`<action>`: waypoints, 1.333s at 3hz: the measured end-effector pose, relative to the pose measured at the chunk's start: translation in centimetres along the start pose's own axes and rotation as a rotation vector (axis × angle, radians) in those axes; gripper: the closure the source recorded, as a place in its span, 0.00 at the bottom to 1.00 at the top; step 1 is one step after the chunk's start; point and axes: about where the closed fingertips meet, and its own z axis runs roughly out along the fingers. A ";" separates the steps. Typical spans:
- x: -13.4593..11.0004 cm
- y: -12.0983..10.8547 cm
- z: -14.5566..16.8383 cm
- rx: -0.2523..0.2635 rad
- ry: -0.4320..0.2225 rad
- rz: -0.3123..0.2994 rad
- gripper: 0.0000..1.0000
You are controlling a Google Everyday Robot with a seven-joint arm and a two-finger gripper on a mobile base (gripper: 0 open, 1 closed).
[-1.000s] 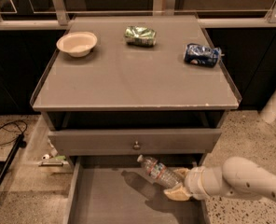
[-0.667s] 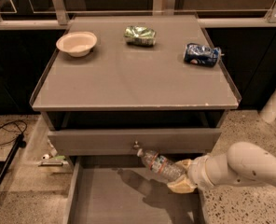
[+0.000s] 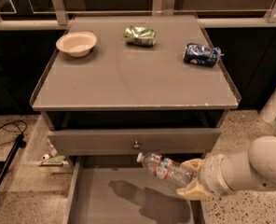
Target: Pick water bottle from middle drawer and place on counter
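Clenched by the end effector (image 3: 192,180) at its base, above the middle drawer (image 3: 96,205): water bottle (image 3: 163,166), probably light, slick, crushable (thin ribbed plastic).

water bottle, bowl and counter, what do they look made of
Water bottle: probably thin clear plastic, since you can see through its ribbed, glossy wall. The end effector grips its base above the middle drawer.
Bowl: matte off-white with no shine, perhaps paper or foam.
Counter: smooth grey with a faint sheen; metal or laminate, can't tell.
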 end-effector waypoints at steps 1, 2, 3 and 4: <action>-2.6 0.4 -4.4 0.046 -0.004 -0.058 1.00; -2.6 0.4 -4.4 0.046 -0.004 -0.059 1.00; -3.6 0.4 -5.4 0.064 -0.001 -0.086 1.00; -7.2 0.5 -8.5 0.093 -0.010 -0.174 1.00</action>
